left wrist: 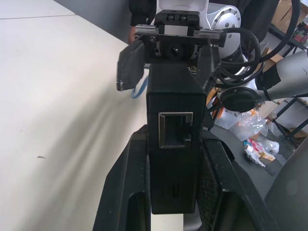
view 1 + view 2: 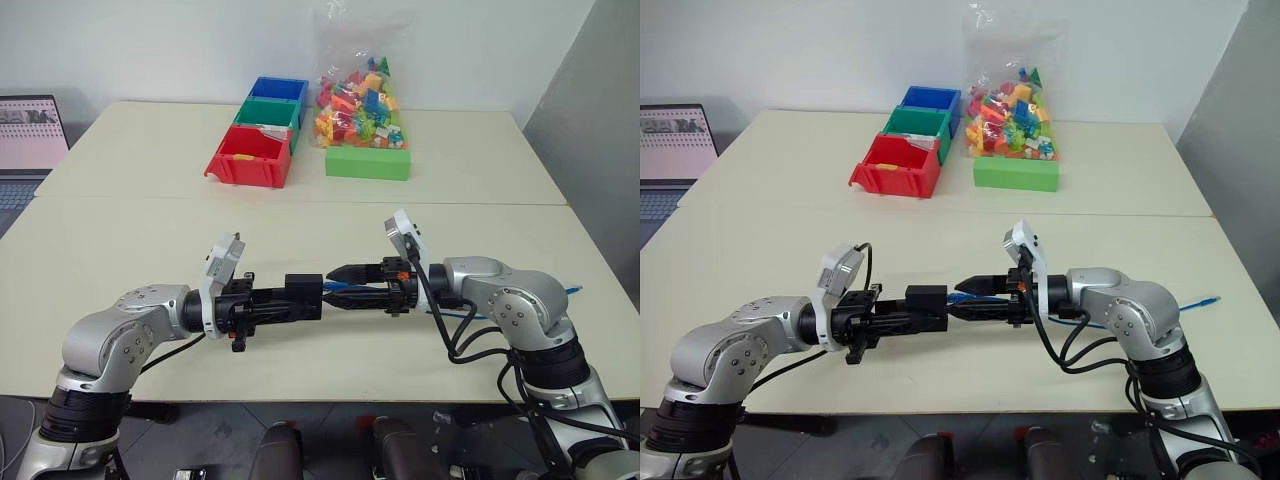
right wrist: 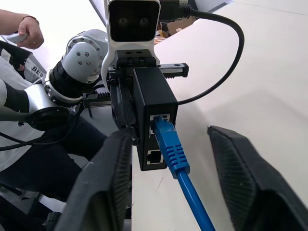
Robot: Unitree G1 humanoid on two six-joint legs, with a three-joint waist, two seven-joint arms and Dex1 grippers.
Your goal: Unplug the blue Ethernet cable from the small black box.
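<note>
From the head cameras, a red open plastic bin [image 2: 247, 158], a green one [image 2: 268, 112] and a blue one [image 2: 279, 90] stand in a row far back on the cream table [image 2: 150, 220], beside a flat green block [image 2: 367, 162] under a clear bag of coloured bricks [image 2: 362, 95]; nothing lies between them and the arms. Above the near table the left gripper [image 2: 300, 298] is clamped on the small matte-black squarish box [image 2: 303, 296], its long axis level, facing the right gripper [image 2: 335, 285]. The left wrist view shows the box's empty port. In the right wrist view, the thin bright-blue Ethernet cable [image 3: 175, 159] is plugged into the box, running between the right gripper's fingers [image 3: 106, 178], which stand apart, not touching it. A person's hand [image 3: 30, 30] shows behind.
</note>
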